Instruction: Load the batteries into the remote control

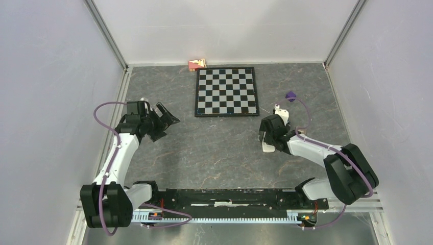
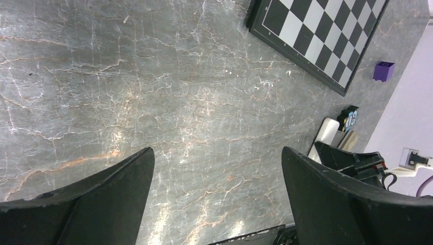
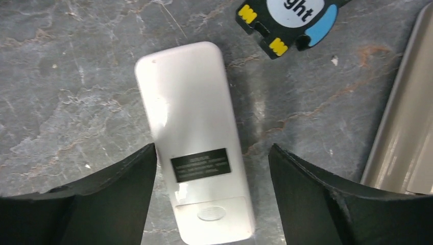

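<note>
My right gripper (image 3: 212,148) hangs released, one jaw on either side of the white remote control (image 3: 191,127), which lies back-up directly beneath it, ungripped. Its battery cover (image 3: 214,217) looks shut, so I judge loading already done. I see no batteries in any view. My left gripper (image 2: 217,153) gapes, holding nothing. The remote's black label (image 3: 199,164) is unreadable. Just ahead, a tag (image 3: 291,20) shows "ght".

A dark grey, marble-veined desk (image 1: 214,153) is boxed in by plain pale lilac-white panel walls (image 1: 224,25) at the left, back and right, joined at the rear corners by slim silvery metal posts (image 1: 108,35), under soft, even light.
</note>
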Motion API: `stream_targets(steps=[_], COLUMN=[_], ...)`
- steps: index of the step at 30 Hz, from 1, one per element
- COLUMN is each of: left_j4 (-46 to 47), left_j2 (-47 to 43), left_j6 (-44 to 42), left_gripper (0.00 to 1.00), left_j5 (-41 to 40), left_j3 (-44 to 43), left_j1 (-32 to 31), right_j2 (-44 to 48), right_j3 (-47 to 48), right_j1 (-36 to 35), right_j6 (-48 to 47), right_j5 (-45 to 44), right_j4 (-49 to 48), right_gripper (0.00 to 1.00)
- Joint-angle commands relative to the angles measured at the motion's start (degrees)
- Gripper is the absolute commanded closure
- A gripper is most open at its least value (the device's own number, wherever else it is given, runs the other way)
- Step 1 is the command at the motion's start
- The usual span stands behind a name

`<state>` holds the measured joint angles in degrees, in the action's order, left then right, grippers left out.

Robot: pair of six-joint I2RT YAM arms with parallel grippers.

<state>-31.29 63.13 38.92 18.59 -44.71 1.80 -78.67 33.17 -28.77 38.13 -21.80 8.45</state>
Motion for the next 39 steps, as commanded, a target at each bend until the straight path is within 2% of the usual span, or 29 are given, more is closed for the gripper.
stream_targets(steps=[1,2,3,10,18,22,28,29,34,39], left_j4=[-3.9,-4.9,-6.2,-15.2,-26.3,-27.8,-28.2,-28.3,-28.4,-29.0], left_j2=[-1.8,-2.1,-2.3,-7.0,-10.4,-11.0,-13.1,-13.5,-15.4,-15.9], left_j6=[-2.9,-3.4,-3.9,-8.5,-14.9,-14.6,-15.5,-15.8,-17.3,-19.1], left_gripper=[0.00,0.00,0.00,0.00,0.00,0.00,0.00,0.00,0.00,0.00], left_j5=[0.7,0.1,-0.4,-6.0,-15.3,-13.9,-13.8,-14.0,-15.6,-18.3], left_j3=[-5.4,-6.2,-7.3,-17.0,-35.3,-40.1,-48.1,-49.3,-54.5,-55.7], left_j1=[0.1,0.1,0.1,0.1,0.0,-0.4,-1.1,-3.0,-4.4,-6.4], right_j2=[4.4,5.8,7.4,19.1,39.7,46.5,54.3,55.1,59.1,60.7], right_j3=[1.5,2.0,2.6,10.0,21.1,27.5,32.9,34.2,39.2,40.7], right_j1=[0.5,0.5,0.5,1.0,1.2,1.2,1.2,1.2,1.2,1.2], right_j6=[-1.1,-2.3,-3.2,-6.1,-9.7,-12.4,-18.2,-19.1,-24.3,-24.7], right_j5=[-3.3,-3.6,-3.8,-12.0,-31.4,-39.0,-49.1,-50.1,-53.1,-53.7], right_j4=[2.5,2.5,2.9,14.3,29.4,34.0,34.8,34.6,31.8,31.0], right_gripper=[0.09,0.04,0.02,0.02,0.02,0.02,0.02,0.02,0.02,0.02])
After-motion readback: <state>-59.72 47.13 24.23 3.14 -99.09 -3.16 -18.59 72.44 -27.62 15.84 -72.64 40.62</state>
